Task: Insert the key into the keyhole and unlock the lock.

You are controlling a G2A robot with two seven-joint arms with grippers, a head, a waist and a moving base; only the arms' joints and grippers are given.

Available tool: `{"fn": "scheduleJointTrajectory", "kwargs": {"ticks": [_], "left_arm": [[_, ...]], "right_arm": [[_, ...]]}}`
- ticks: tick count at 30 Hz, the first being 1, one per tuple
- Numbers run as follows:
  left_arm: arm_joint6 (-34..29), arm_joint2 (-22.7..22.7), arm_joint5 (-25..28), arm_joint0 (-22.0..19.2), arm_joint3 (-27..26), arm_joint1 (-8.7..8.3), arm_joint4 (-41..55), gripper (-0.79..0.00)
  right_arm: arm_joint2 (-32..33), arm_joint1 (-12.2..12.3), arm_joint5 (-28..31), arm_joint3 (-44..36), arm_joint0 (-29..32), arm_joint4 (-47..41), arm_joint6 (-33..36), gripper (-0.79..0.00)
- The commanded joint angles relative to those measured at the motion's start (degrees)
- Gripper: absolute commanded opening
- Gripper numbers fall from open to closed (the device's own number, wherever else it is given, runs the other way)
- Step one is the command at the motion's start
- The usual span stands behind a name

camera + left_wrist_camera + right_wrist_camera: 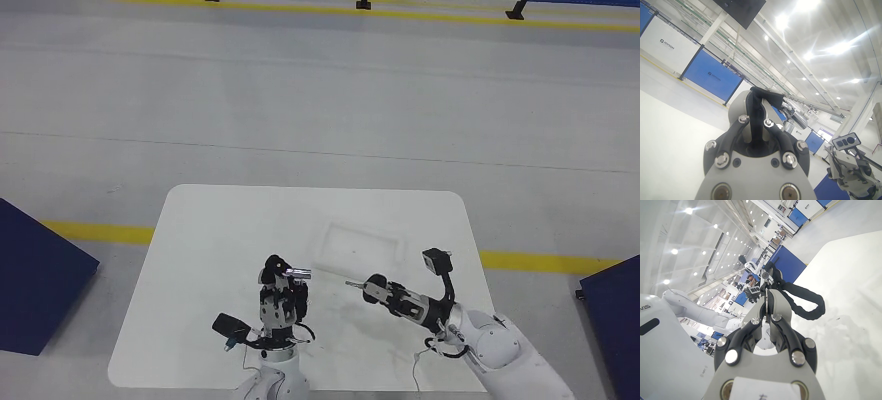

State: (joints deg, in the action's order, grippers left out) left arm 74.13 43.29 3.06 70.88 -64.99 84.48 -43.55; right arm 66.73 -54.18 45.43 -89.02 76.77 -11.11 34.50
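The left hand (757, 106) is closed on the black-sleeved cable (806, 303) of the lock (796, 118), holding the lock's silver cylinder clear of the table (200, 260) below it. The right hand (769, 296) is closed on the key (766, 303), gripped edge-on between its fingers. The key tip points at the lock's keyhole (764, 275), near the lock but apart from it.
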Motion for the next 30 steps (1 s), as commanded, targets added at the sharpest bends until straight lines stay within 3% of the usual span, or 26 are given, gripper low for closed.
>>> {"fn": "scheduleJointTrajectory", "kwargs": {"ticks": [1, 6, 20, 30], "left_arm": [[0.8, -0.2, -0.9, -0.2, 0.9, 0.8, 0.9, -0.785], [1.7, -0.7, -1.0, -0.7, 2.4, 2.22, 2.3, -0.785], [1.7, -0.7, -1.0, -0.7, 2.4, 2.22, 2.3, -0.785], [1.7, -0.7, -1.0, -0.7, 2.4, 2.22, 2.3, -0.785]], "right_arm": [[-0.4, -0.2, -1.3, -0.3, -0.3, 0.0, 0.0, -0.785], [-1.5, -0.5, -3.6, -0.9, -0.9, 0.6, 0.3, -0.785], [-1.7, -0.6, -4.9, -1.2, -1.0, 0.8, 0.2, -0.785], [-3.7, -1.2, -13.4, -0.6, -7.1, -6.2, 10.2, -0.785]]}}
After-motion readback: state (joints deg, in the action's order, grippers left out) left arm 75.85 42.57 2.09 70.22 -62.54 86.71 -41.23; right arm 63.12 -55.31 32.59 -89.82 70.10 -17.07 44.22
